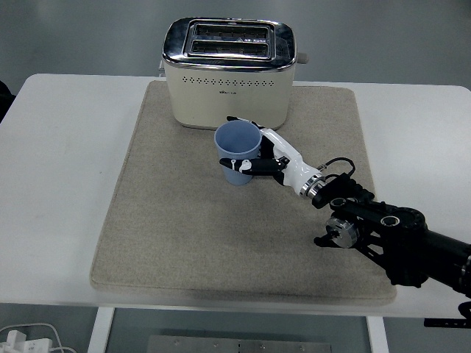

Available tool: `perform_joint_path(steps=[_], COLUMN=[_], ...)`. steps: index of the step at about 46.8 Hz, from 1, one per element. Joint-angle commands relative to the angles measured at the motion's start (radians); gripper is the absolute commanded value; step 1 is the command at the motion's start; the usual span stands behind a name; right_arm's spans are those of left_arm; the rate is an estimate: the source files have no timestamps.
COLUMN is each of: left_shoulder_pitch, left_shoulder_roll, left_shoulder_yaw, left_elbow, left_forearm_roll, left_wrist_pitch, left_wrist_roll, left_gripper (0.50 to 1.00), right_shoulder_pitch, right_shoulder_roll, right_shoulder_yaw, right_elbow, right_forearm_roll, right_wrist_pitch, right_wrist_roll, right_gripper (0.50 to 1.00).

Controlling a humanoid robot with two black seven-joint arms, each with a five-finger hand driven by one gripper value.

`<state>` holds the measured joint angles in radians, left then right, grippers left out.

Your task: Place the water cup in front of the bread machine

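Right hand point(274, 157) closed around blue water cup point(238, 152), fingers wrapped on its right side; cup upright on beige mat point(169, 220), just before bread machine point(229, 72).

Blue cup point(238, 151) between white-and-black fingers point(250, 166); cream toaster point(229, 82) beyond fingers, chrome top, dotted row; beige mat point(169, 228); white table point(59, 169).
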<state>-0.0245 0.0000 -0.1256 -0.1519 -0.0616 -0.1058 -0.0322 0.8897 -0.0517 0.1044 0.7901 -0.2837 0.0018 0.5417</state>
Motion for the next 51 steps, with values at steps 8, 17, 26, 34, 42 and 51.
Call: perform_joint_path(steps=[8,17,26,34,42,51], left_shoulder_pitch=[0.000,0.000,0.000,0.000,0.000,0.000], left_shoulder_roll=[0.000,0.000,0.000,0.000,0.000,0.000], left_shoulder_yaw=[0.001,0.001,0.001,0.001,0.000,0.001], left_elbow=[0.000,0.000,0.000,0.000,0.000,0.000], left_forearm_roll=[-0.001,0.000,0.000,-0.001,-0.001,-0.001], left_wrist_pitch=[0.000,0.000,0.000,0.000,0.000,0.000], left_wrist_roll=[0.000,0.000,0.000,0.000,0.000,0.000], left_gripper=[1.000,1.000,1.000,1.000,1.000,1.000], right_shoulder_pitch=[0.000,-0.009,-0.011,-0.011,-0.011,-0.014], right_shoulder_roll=[-0.002,-0.017,-0.040,-0.053,-0.059,-0.059], right_shoulder_yaw=[0.000,0.001,0.001,0.001,0.001,0.001], right_elbow=[0.000,0.001,0.021,0.024,0.026,0.034], right_forearm_roll=[0.000,0.000,0.000,0.000,0.000,0.000], right_wrist_pitch=[0.001,0.003,0.004,0.006,0.010,0.009], right_wrist_roll=[0.001,0.001,0.001,0.003,0.004,0.006], right_gripper=[0.924,0.924,0.924,0.924,0.924,0.924])
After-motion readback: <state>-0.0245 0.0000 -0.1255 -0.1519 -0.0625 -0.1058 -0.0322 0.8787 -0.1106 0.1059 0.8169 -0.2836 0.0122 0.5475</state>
